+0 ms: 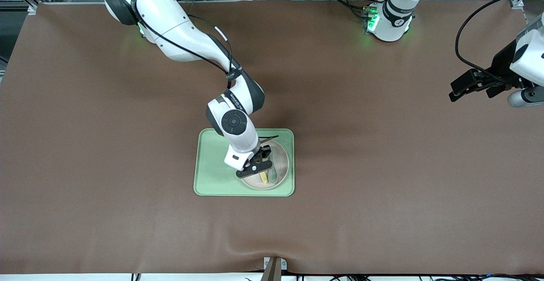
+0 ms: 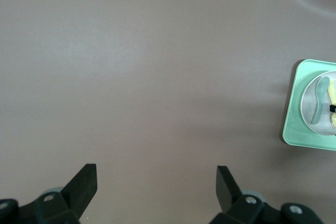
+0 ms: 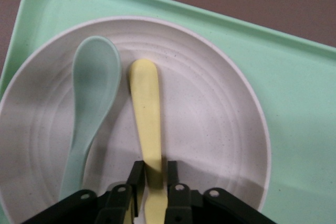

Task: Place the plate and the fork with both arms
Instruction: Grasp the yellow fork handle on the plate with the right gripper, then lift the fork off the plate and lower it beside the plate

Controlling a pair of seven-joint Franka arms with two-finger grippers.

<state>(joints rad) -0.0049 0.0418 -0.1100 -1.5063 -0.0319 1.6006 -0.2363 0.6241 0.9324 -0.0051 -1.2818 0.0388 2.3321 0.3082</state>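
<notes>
Pale-yellow fork (image 3: 146,114), beige plate (image 3: 210,129), green tray (image 3: 294,87)

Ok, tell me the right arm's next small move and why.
Probably finish closing, then lift straight up: the right gripper is still closing on the fork, which lies in the plate beside the spoon. The left gripper waits open over bare table.

The right arm (image 1: 238,98) bears a printed line (too small, perhaps a maker's name); nothing else legible.
</notes>
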